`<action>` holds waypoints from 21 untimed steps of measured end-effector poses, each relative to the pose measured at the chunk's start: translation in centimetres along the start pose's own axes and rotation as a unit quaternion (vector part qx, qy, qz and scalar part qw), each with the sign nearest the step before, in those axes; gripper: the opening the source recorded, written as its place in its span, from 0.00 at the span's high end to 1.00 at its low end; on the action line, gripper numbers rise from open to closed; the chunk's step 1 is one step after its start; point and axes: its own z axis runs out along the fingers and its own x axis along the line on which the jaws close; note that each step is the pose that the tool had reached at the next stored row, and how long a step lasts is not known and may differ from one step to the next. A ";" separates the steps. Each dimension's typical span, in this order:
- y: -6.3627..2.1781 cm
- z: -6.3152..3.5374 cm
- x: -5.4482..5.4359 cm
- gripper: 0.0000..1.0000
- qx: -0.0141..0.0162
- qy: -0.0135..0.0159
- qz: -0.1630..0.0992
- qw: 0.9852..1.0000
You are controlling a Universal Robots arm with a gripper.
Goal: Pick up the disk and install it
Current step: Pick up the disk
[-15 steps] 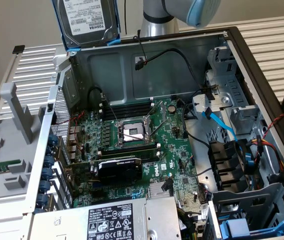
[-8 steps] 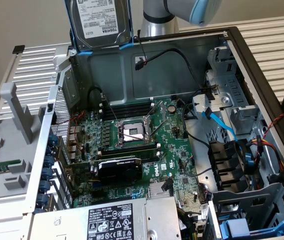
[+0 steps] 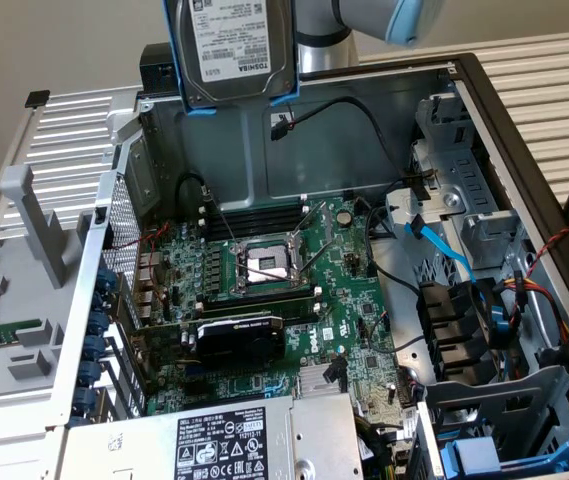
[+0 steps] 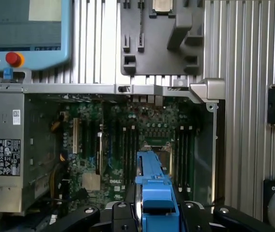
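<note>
Disk (image 3: 236, 50) hung high over the motherboard (image 3: 294, 290) of an open computer case (image 3: 494, 120), touching nothing below, with its label side turned to the exterior camera. The gripper (image 4: 156, 212) pinched the disk by its blue frame, a black finger (image 4: 120, 220) on either side.

On the motherboard lay a bare processor socket (image 3: 269, 265) and a black graphics card (image 3: 239, 340). Just beside the motherboard, toward the exterior view's right, ran a blue cable (image 3: 444, 250) and a row of black plastic brackets. A silver power supply (image 3: 214, 445) sat against the motherboard's near edge. Another blue carrier (image 3: 484, 455) stood off the motherboard's near corner, on the exterior view's right.

The disk's white label read TOSHIBA. The motherboard carried the word DELL. The print on the power supply's black-and-white label was too fine to read.
</note>
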 end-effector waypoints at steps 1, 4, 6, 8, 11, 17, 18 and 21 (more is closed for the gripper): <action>-0.37 0.00 0.2 0.63 -0.001 0.000 0.000 1.000; -1.43 0.02 0.8 0.63 -0.002 0.001 0.000 1.000; -2.02 0.03 1.3 0.63 -0.003 0.001 0.000 1.000; -2.56 0.05 1.9 0.63 -0.003 0.001 0.000 1.000; -3.41 0.07 2.7 0.63 -0.005 0.001 0.000 1.000; -5.17 0.12 4.4 0.63 -0.009 0.001 0.000 1.000; -5.39 0.13 4.7 0.63 -0.010 0.001 0.000 1.000; -5.91 0.15 5.6 0.63 -0.012 0.001 0.000 1.000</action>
